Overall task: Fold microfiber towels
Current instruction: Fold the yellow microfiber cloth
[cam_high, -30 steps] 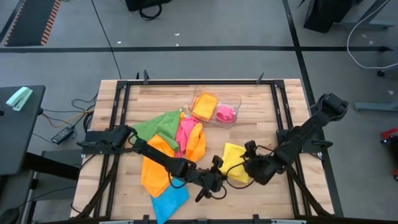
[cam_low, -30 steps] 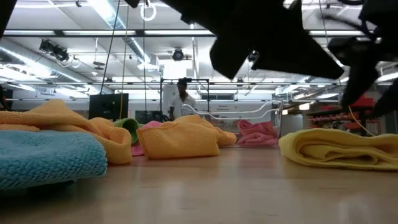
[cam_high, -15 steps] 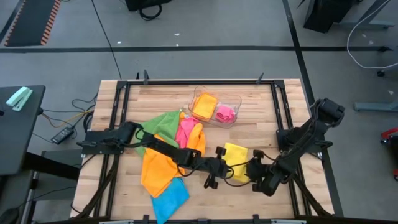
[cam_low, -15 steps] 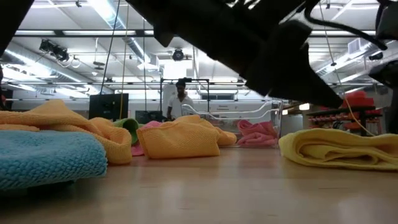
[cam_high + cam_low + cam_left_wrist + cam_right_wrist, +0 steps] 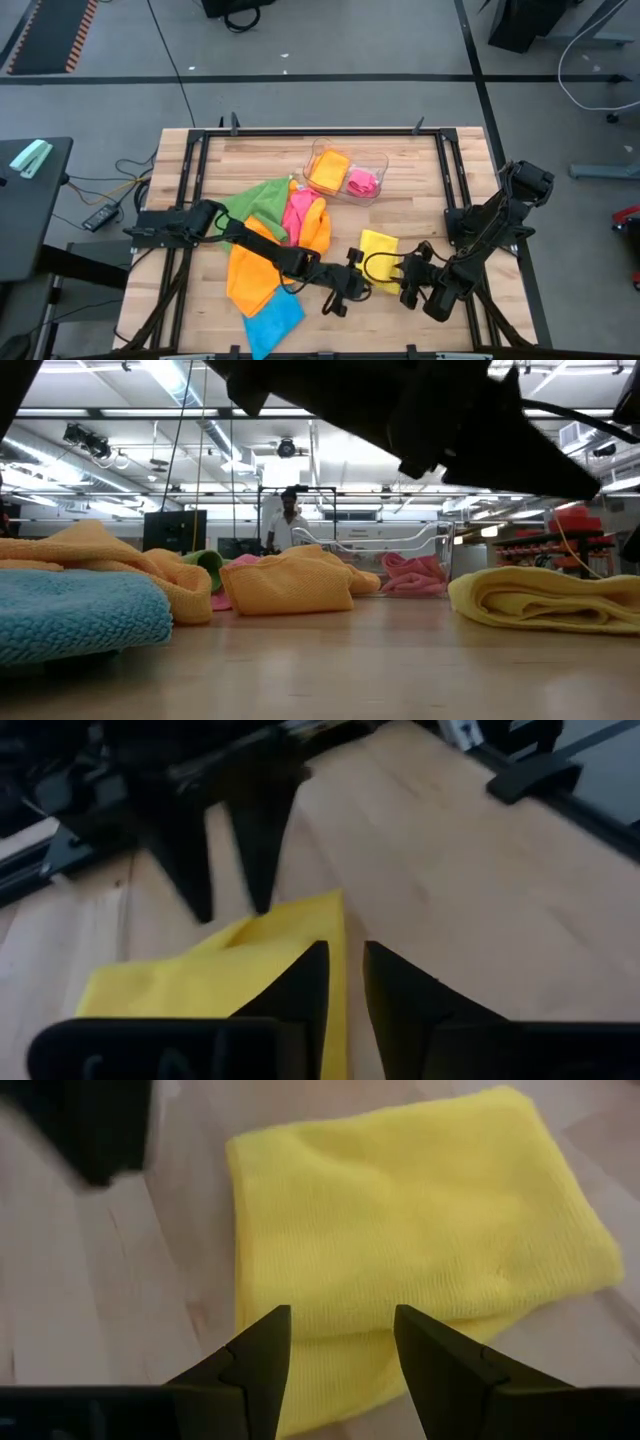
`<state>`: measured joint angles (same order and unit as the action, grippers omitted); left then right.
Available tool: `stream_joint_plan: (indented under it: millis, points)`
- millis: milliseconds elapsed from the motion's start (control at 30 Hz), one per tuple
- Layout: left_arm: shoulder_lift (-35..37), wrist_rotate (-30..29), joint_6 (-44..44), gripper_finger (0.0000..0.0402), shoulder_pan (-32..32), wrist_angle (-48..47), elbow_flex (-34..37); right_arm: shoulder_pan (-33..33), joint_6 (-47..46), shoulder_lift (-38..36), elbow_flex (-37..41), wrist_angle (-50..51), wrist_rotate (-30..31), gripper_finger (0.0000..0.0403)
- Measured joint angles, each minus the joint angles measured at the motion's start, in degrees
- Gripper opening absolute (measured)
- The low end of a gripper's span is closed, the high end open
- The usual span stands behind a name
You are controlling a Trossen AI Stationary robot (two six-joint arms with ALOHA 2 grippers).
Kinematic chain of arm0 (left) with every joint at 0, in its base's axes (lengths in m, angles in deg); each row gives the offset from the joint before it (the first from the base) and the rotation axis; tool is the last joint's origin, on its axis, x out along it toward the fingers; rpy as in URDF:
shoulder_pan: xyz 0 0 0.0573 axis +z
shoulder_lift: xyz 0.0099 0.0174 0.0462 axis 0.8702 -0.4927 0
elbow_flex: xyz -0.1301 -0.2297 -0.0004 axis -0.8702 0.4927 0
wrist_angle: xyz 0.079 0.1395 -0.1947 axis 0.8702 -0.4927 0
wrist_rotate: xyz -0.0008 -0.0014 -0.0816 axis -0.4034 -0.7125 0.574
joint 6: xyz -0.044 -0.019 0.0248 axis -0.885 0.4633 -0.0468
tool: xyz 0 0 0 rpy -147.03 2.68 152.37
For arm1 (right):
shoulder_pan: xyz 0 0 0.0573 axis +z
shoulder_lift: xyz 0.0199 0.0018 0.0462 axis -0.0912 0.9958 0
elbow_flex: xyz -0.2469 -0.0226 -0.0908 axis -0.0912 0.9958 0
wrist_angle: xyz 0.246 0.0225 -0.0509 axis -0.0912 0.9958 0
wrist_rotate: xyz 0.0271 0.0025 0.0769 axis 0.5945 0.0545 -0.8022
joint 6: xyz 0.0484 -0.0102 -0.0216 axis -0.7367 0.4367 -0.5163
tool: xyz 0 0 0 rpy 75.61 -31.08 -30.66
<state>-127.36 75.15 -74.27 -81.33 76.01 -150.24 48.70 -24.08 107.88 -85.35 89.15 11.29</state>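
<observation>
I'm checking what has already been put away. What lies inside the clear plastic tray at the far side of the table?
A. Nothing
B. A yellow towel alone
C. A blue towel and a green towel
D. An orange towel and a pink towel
D: in the high view the clear plastic tray holds an orange towel and a pink towel side by side, while the yellow towel lies on the table near both tools.
</observation>
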Motion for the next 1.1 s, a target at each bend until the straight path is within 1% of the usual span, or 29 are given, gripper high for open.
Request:
stream_joint_plan:
  millis: [300,367,467,533,700,833,933,1100]
  points:
    - [0.0,-0.2,4.9,0.0128,-1.6,4.2,0.0,0.0,1.4,0.0,0.0,0.4,0.4,0.0188]
    - [0.0,-0.2,4.6,0.0141,-1.9,5.4,0.0,0.0,-0.3,-0.2,0.0,1.5,-1.7,0.0188]
    - [-0.9,-0.1,4.7,0.0161,-2.0,8.1,0.0,0.7,-4.7,-1.2,0.0,5.6,-8.8,0.0188]
    - [-1.6,-0.2,4.8,0.0173,-2.0,9.1,0.0,2.3,-7.1,-1.3,0.0,7.3,-10.4,0.0188]
    - [-5.5,-0.2,6.2,0.0187,-1.4,14.6,-1.2,5.7,-7.8,-1.4,0.0,7.5,-8.3,0.0188]
    - [-10.2,-0.4,7.0,0.0183,0.0,16.3,-5.0,6.4,-7.8,-1.4,0.0,7.7,-4.8,0.0188]
    - [-13.8,-0.6,7.0,0.0179,0.7,13.4,-8.6,6.3,-7.7,-1.4,0.0,7.7,-2.4,0.0188]
    - [-16.7,-3.9,7.2,0.0182,1.1,0.4,-16.2,6.1,-7.4,-1.4,0.0,7.5,-1.4,0.0188]
